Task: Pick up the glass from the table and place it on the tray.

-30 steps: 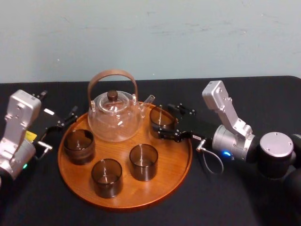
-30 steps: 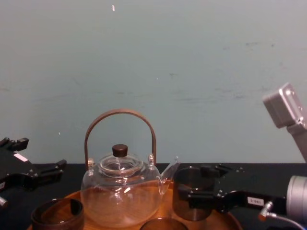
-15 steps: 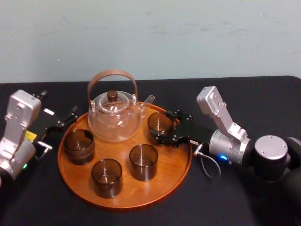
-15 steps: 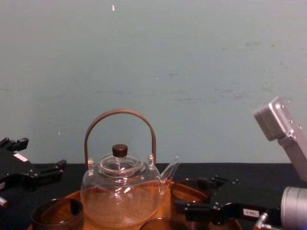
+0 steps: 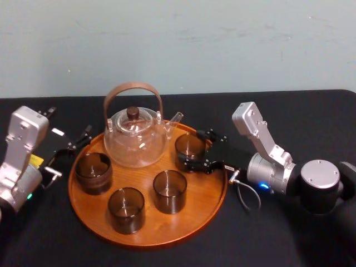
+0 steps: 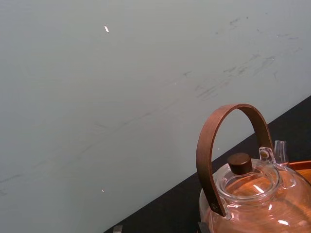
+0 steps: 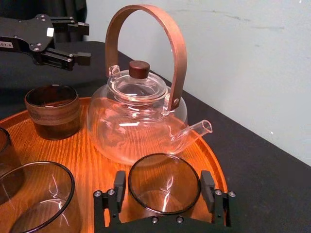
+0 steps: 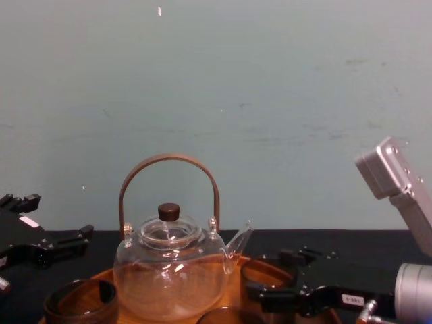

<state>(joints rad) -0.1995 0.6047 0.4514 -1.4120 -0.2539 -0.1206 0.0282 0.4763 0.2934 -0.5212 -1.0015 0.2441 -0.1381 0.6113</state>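
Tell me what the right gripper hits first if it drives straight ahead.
The right gripper is shut on the glass; pushing on, that glass would likely meet the teapot first, below its spout.

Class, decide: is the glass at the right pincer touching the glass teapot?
Apart. Head view shows a strip of tray between the glass at the right pincer and the teapot. Left pincer sits beside tray.

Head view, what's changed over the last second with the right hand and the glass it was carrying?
The right hand came down and a little toward the teapot, lowering the glass from above the tray onto it, beside the spout. The hand sits around the glass; whether it has let go is unclear. The left hand, the teapot and the other three glasses stayed put.
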